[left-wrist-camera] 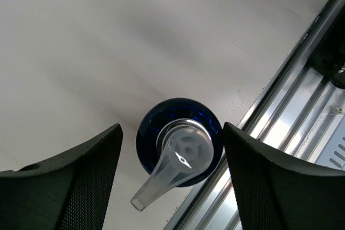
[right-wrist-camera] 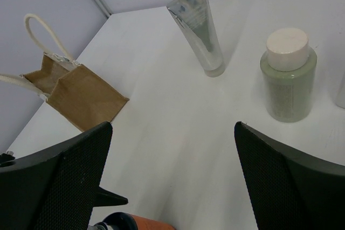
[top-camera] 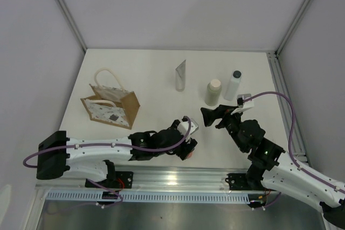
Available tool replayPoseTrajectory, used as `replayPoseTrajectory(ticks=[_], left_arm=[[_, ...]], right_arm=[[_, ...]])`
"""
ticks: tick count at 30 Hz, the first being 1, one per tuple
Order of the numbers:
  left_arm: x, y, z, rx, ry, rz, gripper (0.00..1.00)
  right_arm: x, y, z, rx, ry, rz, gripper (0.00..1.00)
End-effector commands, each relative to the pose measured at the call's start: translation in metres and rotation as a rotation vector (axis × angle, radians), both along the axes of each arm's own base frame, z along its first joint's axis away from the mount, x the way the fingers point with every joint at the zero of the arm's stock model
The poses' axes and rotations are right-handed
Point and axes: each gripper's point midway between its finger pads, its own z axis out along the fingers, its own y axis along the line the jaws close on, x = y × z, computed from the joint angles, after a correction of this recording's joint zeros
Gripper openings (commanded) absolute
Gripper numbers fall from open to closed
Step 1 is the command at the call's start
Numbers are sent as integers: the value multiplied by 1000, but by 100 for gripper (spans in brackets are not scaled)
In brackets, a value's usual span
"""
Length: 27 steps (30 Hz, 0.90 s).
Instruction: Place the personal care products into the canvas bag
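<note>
Left end effector (left-wrist-camera: 171,130) is hanging open directly above the short orange bottle with a blue cap (left-wrist-camera: 180,144). Its two black fingers (left-wrist-camera: 81,181) are sitting one on each side of the cap. A strip of white surface (top-camera: 151,74) is showing between the left finger and the cap, while the right one is lying very close to it and contact cannot be told. Nothing is being gripped. The bottle is standing upright near the front edge of the surface, just beside the metal rail (left-wrist-camera: 302,127), with its clear pump spout (left-wrist-camera: 153,184) pointing toward the camera. Right end effector (right-wrist-camera: 172,127) is hovering wide open over bare surface near the middle and is holding nothing. Beyond it, the silver-grey flat squeeze tube (right-wrist-camera: 197,25) is standing on its cap. To the tube's right, the cream-capped pale bottle (right-wrist-camera: 285,76) is standing upright. The translucent white bottle with a dark cap (top-camera: 233,84) is standing just beside that one, further right. The small tan canvas bag with a white speckled front panel (top-camera: 110,109) is standing upright and open on the left side of the surface, with its cream rope handles (top-camera: 108,74) looping up. It is well apart from all four containers, and none of them is inside it.
</note>
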Motion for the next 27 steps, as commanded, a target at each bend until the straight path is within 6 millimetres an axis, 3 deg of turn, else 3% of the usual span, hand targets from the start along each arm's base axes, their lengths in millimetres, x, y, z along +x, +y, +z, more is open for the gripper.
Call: replayPoseTrajectory(ticks=[1, 7, 11, 17, 21, 27], left_arm=[[5, -8, 10, 3, -11, 33, 78], [9, -8, 3, 51, -10, 62, 67], [8, -11, 1, 61, -5, 61, 34], [10, -5, 1, 93, 6, 101, 1], [24, 8, 18, 111, -37, 198, 0], [52, 44, 57, 86, -154, 423, 0]], right_arm=[[2, -4, 24, 42, -35, -21, 100], [2, -5, 25, 43, -35, -26, 99], [2, -6, 26, 47, -36, -28, 99], [1, -7, 26, 50, -34, -28, 99], [1, -7, 26, 50, -31, -26, 99], [1, -6, 25, 52, -26, -23, 100]])
